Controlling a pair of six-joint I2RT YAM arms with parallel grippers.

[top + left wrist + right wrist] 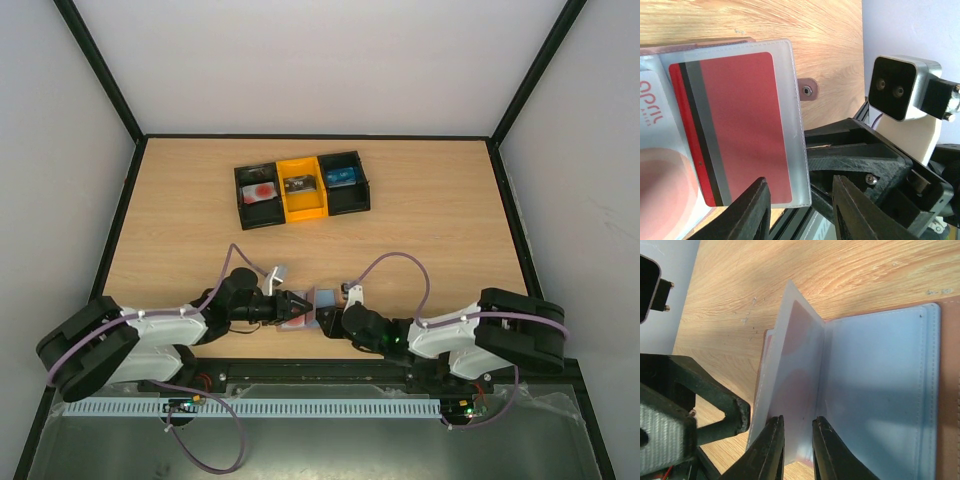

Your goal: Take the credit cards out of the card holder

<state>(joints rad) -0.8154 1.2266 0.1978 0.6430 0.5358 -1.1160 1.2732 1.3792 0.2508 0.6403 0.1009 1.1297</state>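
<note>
While red card (735,125) and pale card (655,165) both sit sleeved, other cards already lie in the tray.
Right pincer (797,450) narrowly parted about upright clear sleeve (795,365), grip uncertain; left pincer (800,210) spread at that sleeve's corner; card holder (880,390) lies open, middle of near edge of tabletop (450,250).

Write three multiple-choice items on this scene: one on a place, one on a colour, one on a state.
1. Where is the card holder? A in the tray. B on the table near the front edge. C at the far right corner.
2. The middle compartment of the tray is: A yellow. B green. C white.
3. The card holder is: A folded shut. B open. C rolled up.
Key: B, it lies on wood, away from the tray; A, yellow between two black ones; B, its inside shows.
</note>
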